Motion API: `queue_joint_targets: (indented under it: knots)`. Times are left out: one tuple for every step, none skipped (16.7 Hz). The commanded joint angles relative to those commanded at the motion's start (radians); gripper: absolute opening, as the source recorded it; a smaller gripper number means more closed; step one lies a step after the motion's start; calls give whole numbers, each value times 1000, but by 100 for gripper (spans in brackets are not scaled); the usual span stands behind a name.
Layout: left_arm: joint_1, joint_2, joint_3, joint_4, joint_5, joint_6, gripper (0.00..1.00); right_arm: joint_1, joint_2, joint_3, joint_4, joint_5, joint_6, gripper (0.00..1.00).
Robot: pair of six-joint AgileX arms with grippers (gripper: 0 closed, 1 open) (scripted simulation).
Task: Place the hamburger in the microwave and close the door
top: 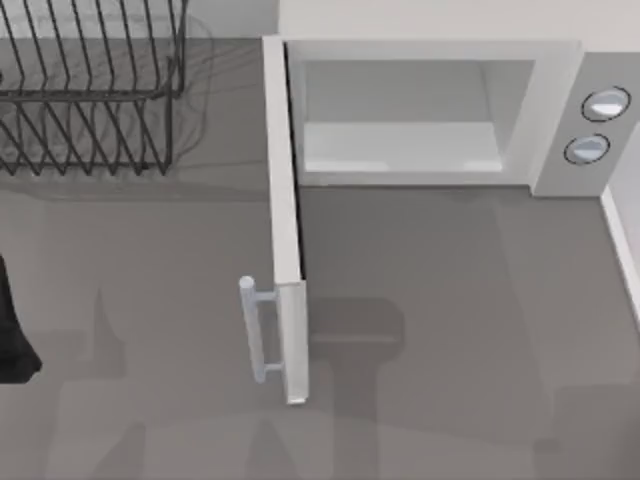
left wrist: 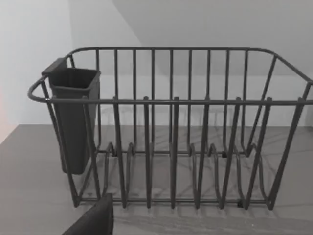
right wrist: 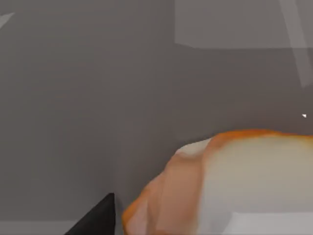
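The hamburger (right wrist: 220, 186) sits right up against my right wrist camera — soft, shiny, maybe slippery, so I'd hold its sides gently. I cannot tell how the jaws stand. The microwave (top: 560, 110) waits, door (top: 285, 230) open.

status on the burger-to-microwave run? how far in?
Done: the door stands wide open and the microwave cavity is bare. In hand: the hamburger sits close under the right wrist camera, beside a dark fingertip; a grasp is not confirmed. Left arm sits parked facing the dish rack. Left: placing the hamburger inside, shutting the door.
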State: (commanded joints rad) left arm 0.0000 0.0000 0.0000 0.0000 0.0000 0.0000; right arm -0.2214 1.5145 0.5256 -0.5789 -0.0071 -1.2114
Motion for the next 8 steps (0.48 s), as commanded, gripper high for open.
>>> queue_joint_targets:
  knots:
    - [0,0,0,0,0,0,100,0,0,0,0,0,0,100]
    - [0,0,0,0,0,0,100,0,0,0,0,0,0,100]
    - [0,0,0,0,0,0,100,0,0,0,0,0,0,92]
    - [0,0,0,0,0,0,100,0,0,0,0,0,0,85]
    - [0,0,0,0,0,0,100,0,0,0,0,0,0,77]
    - [0,0,0,0,0,0,100,0,0,0,0,0,0,70]
    - [0,0,0,0,0,0,100,0,0,0,0,0,0,62]
    - [0,0,0,0,0,0,100,0,0,0,0,0,0,55]
